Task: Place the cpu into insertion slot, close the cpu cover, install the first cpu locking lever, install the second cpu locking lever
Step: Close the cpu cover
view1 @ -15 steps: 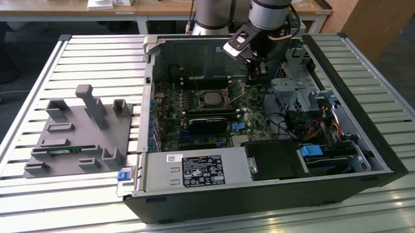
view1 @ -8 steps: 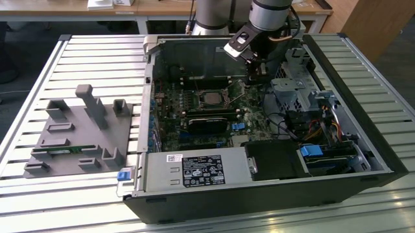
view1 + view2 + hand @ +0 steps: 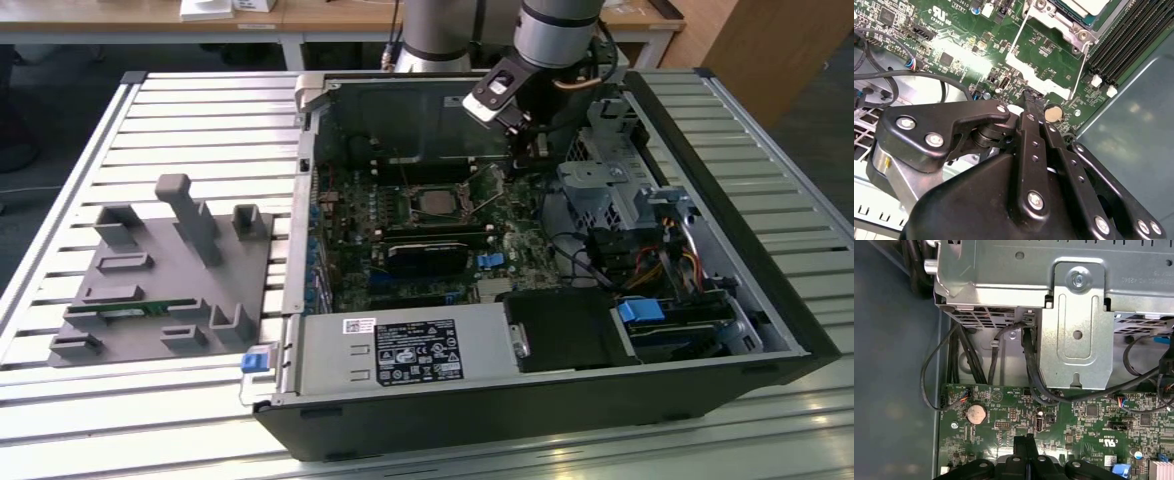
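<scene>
Cpu [image 3: 438, 204] inside insertion slot [image 3: 406, 207]

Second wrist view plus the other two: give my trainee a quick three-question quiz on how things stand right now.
1. True or false: the gripper is holding the cpu.
2. Which round part lies on the motherboard near the gripper in both wrist views? A) coin cell battery B) fan C) knob
3. Fill in: the grey fixture block stands on the exterior view's ____ of the computer case.
Key: 1 false, the jaws are shut with nothing between them; 2 A; 3 left.
</scene>
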Robot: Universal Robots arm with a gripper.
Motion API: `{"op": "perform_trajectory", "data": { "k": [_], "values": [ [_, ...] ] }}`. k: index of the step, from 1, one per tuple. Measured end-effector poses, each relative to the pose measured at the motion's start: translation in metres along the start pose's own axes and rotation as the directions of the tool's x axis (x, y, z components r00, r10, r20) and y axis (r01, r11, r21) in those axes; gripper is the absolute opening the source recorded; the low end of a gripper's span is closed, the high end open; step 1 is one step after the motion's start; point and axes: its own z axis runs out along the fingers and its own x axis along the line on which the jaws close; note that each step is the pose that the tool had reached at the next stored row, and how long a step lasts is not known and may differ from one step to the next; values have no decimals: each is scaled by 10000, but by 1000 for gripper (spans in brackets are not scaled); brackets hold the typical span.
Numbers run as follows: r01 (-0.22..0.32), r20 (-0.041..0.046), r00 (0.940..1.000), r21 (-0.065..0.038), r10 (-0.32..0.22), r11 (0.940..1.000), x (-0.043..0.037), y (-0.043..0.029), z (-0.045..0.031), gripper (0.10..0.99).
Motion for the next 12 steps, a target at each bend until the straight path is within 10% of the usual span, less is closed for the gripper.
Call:
{"op": "perform_trajectory", "data": {
  "k": [12],
  "values": [
    [0,-1,10000,11,0,10000,1,-68,28,106]
  ]
}}
